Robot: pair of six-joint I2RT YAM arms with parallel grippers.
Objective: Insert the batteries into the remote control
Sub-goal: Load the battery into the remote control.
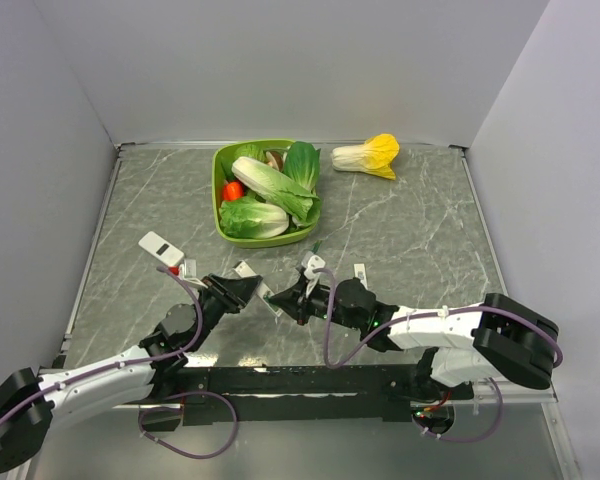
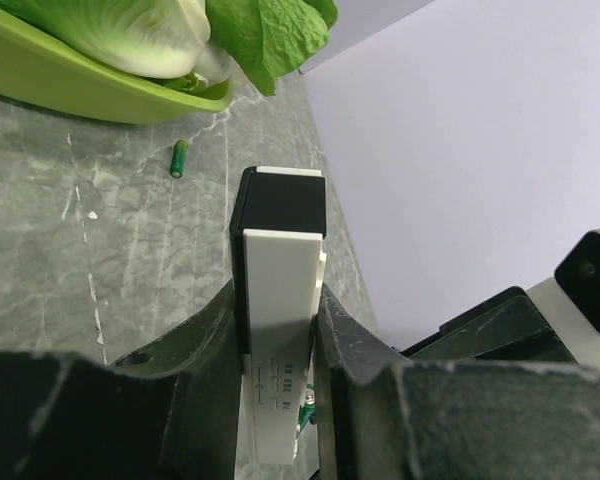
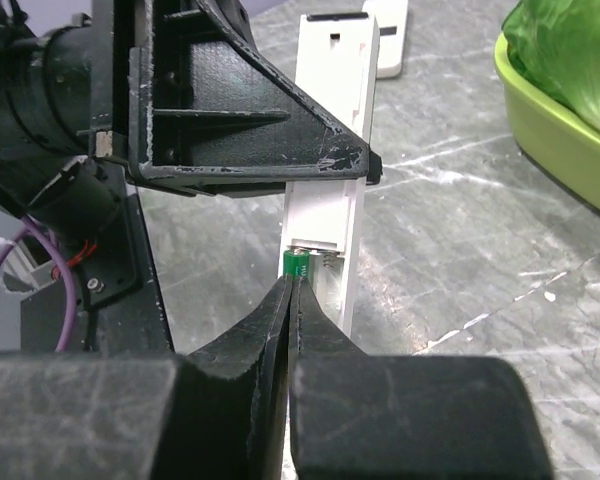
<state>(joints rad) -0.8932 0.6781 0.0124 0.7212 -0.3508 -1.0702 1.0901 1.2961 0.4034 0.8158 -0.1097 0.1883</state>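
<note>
Remote control (image 2: 280, 330) sat clamped in our left gripper (image 2: 278, 322); we judged our closed right gripper (image 3: 292, 300) needed to press the battery (image 3: 296, 264) in squarely.

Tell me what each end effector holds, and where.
Left end effector clamps the remote control by its white casing's sides. Right end effector is shut, holding nothing, tips at a battery.
</note>
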